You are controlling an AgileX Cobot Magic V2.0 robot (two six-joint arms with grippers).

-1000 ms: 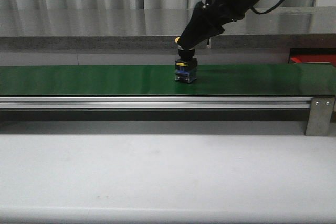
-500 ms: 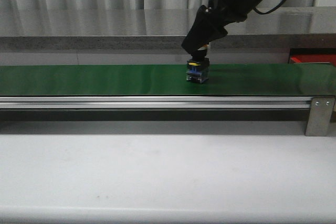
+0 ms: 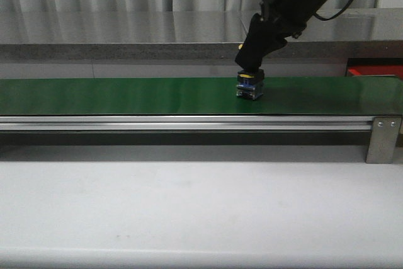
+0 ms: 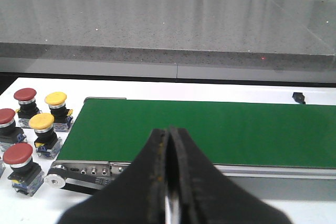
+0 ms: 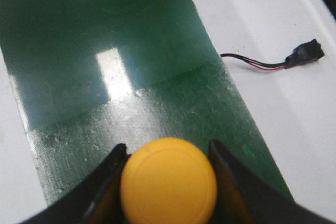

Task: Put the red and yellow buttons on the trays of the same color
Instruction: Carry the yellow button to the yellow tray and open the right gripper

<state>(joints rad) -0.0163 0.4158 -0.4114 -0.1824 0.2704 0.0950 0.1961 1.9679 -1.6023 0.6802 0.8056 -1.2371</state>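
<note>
my right gripper (image 3: 252, 66) is closing on the yellow mushroom-head button (image 5: 168, 180), one finger on each side of the cap in the right wrist view, and the blue-and-black switch body (image 3: 250, 84) sits at or just off the green conveyor belt (image 3: 126, 96); i cannot tell from the front view whether it has cleared the surface. compared with the earlier front pictures, the button and gripper have travelled along the belt toward the robot's right, step by step, but i read this as a grasp being set up rather than the carry under way. the red tray (image 3: 374, 67) shows only as a strip behind the far right end of the belt, and i see no yellow tray anywhere, so the destination for this piece is out of view. my left gripper (image 4: 169, 192) is pressed together on nothing, hanging over the near edge of the belt, with two red buttons (image 4: 24, 95) and two yellow ones (image 4: 55, 98) waiting just beside the belt's end, plus another red one at the picture's edge. a loose connector lead (image 5: 294, 57) lies on the white table beside the belt.
</note>
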